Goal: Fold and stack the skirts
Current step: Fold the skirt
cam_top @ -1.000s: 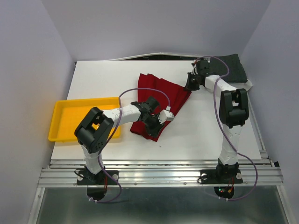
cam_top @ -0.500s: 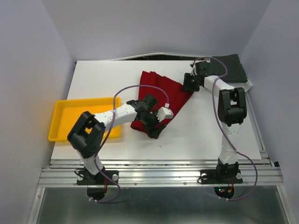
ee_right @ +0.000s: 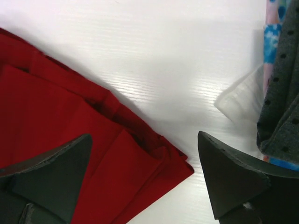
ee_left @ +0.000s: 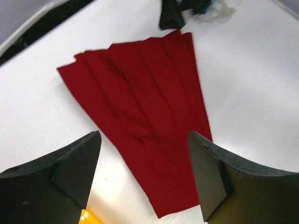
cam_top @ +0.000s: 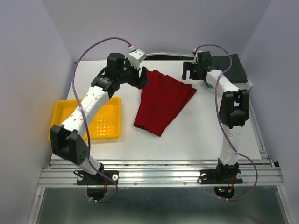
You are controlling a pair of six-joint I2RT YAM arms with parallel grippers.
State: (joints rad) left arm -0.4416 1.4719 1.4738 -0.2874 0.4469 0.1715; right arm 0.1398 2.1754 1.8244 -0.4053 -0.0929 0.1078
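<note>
Red skirt (cam_top: 163, 100) is lying centre-frame, seemingly limp, best pinched at corners; left gripper (cam_top: 141, 78) and right gripper (cam_top: 188, 71) are hovering spread, empty.

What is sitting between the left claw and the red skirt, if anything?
Nothing visible. The left gripper hangs open by the far left corner of the red skirt, which lies spread on the white table with nothing on top of it.

A white table (cam_top: 210, 135) sits between 3 pale lilac walls (cam_top: 28, 56), aluminium rails (cam_top: 159, 176) along its near edge.
</note>
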